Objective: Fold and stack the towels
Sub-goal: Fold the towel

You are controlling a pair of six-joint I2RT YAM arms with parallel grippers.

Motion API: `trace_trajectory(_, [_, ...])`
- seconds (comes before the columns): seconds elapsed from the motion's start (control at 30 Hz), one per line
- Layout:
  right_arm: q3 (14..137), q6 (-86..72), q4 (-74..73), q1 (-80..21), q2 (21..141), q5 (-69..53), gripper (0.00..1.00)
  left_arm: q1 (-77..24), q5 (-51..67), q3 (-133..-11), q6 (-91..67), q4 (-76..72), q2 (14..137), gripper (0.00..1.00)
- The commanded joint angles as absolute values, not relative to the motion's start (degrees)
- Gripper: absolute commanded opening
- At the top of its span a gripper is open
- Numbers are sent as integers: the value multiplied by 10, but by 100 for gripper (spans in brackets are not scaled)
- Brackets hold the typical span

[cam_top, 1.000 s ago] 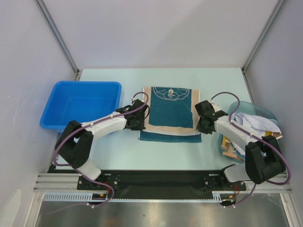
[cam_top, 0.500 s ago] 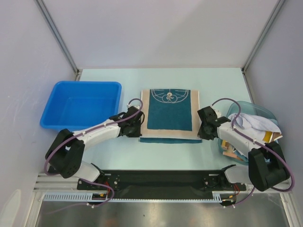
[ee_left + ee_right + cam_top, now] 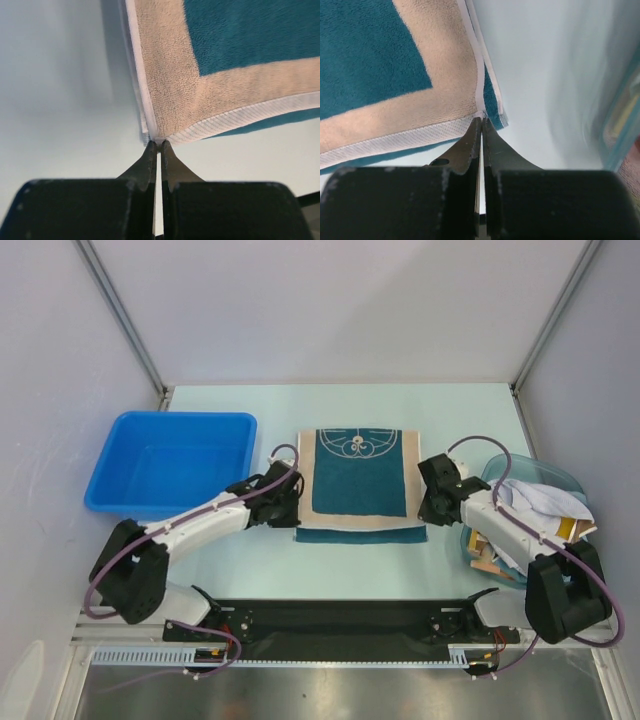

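Towel (image 3: 360, 475) flap now lies flatter; left pincer (image 3: 156, 143) and right pincer (image 3: 481, 120) pinch its 2 near corners; fold looks nearly done.

1. Blue plastic bin (image 3: 180, 417) — rectangular, on the far-left part of the table, near the left wall.
2. Clear tub (image 3: 530, 462) — rounded, bluish tint, at the table's right edge. The right wrist view catches what is probably its wall (image 3: 625, 115), blurred.
3. Table (image 3: 340, 400): pale mint top, matte.
4. Enclosure walls (image 3: 340, 310): plain pale grey panels at the back and both sides, with metal corner posts (image 3: 122, 315) slanting inward.
5. Black base plate (image 3: 340, 615) along the near edge, with aluminium rail (image 3: 105, 625) sections at either end.
6. Brushed steel sheet (image 3: 330, 695) across the bottom of the top view.
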State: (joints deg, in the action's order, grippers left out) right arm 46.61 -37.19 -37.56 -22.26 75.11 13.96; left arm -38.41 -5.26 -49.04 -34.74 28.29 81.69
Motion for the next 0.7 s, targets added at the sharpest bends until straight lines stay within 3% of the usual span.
trace_trajectory(0.0, [471,-366,-414,-220,708,155,0,-392,-60,-502,-365,304,759,0])
trace_trajectory(0.33, [397,-374,-357,-218,723,145,0,-403,-24,-373,-394,207,758,1])
trace_trajectory(0.67, [388,-370,-341,-219,739,157,0,-408,-18,-367,-391,185,773,0])
